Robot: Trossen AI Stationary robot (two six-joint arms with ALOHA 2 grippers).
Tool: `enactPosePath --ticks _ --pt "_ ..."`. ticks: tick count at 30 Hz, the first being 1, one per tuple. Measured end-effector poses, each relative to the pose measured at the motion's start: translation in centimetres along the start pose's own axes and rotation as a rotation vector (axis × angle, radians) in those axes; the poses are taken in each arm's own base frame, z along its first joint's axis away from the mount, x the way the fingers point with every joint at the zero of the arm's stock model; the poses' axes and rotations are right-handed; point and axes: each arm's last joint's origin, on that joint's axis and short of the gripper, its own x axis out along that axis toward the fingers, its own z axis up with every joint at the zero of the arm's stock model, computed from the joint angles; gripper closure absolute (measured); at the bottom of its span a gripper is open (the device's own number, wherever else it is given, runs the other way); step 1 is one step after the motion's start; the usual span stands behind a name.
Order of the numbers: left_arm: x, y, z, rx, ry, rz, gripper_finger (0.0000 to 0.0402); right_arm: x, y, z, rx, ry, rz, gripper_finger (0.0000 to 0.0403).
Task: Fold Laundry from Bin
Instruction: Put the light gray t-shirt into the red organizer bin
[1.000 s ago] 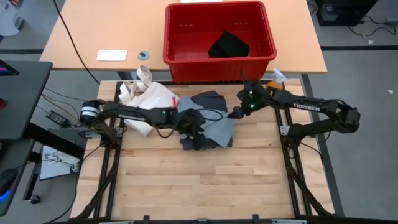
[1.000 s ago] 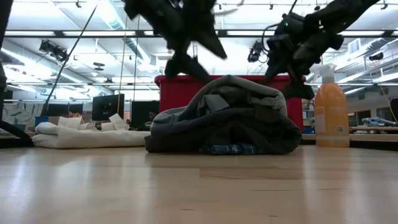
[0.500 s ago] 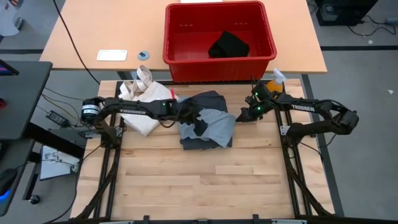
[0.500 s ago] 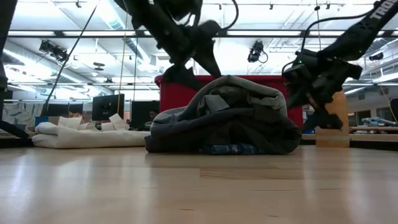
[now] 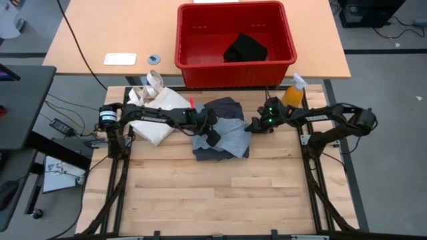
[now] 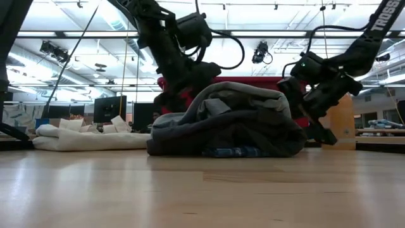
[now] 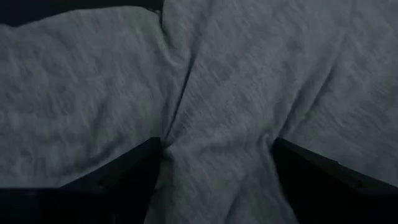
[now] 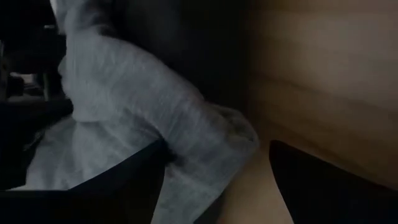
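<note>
Both claws, left point(image 5: 212, 133) and right point(image 5: 252, 125), have dropped onto the laundry point(image 5: 223, 137).

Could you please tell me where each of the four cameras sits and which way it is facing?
High view: above the table, looking down at a slant; both arms, red bin, grey laundry pile.
Low view: at table-top height, looking level across; both arms come down beside the pile.
Left wrist view: on the left arm, facing light grey fabric; left claw open.
Right wrist view: on the right arm, facing the pile's edge and table; right claw open.
All four share the pile.
</note>
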Motion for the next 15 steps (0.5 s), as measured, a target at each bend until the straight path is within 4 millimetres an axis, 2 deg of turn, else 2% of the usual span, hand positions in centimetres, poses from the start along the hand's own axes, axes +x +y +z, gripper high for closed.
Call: enactPosePath --ticks 7,15 --pt "-0.1 -0.6 -0.5 0.026 0.011 -0.008 0.0088 1.1 1.7 0.0 -0.055 -0.039 0.126 0.0137" --pt "-0.1 -0.9 -0.6 0.032 0.005 -0.016 0.0089 0.6 4.7 -1.3 -0.078 0.057 0.324 0.0218"
